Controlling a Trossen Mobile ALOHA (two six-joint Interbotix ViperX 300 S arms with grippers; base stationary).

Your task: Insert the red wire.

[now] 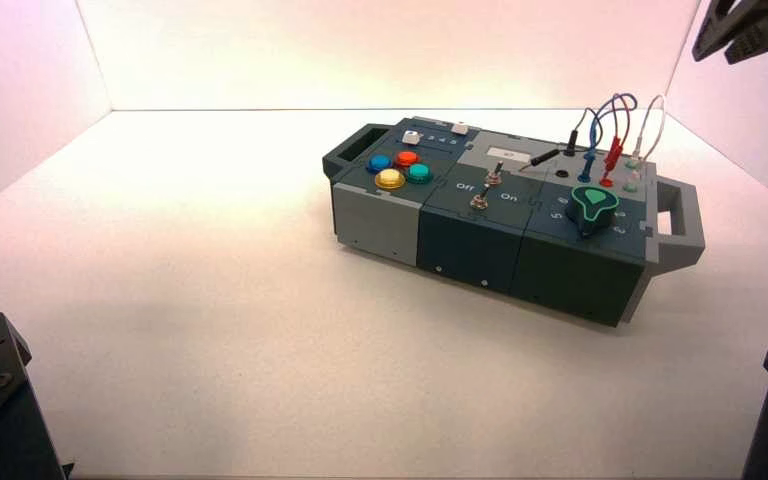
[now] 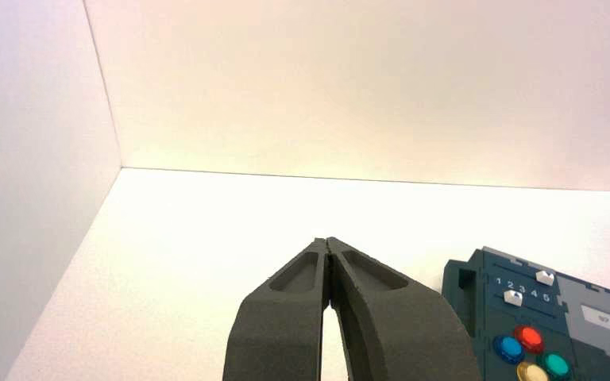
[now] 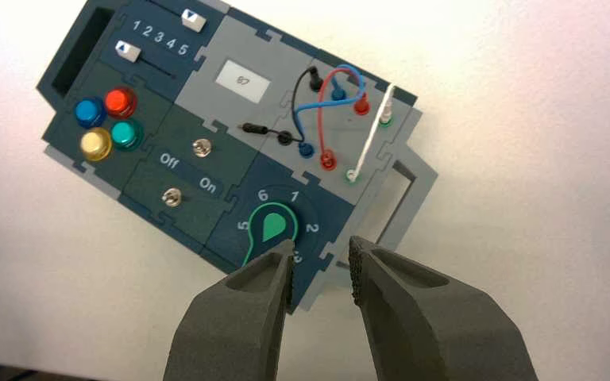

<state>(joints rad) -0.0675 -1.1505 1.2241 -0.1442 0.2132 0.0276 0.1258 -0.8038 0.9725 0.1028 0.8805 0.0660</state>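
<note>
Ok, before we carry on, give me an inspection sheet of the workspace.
Surface: pale table; the box stands on it, turned at an angle.
Job's things: red wire on the box's right part, one end at each red socket; both look plugged in, seating depth can't be judged.
Clutter: nothing seen.
Left gripper: shut, holding nothing, parked left of the box.
Right gripper: open and empty, above the box's right end.
Cables: blue wire and white wire have both ends at sockets; the black wire's near plug is loose beside its socket.
Surroundings: pale walls; no person seen.
</note>
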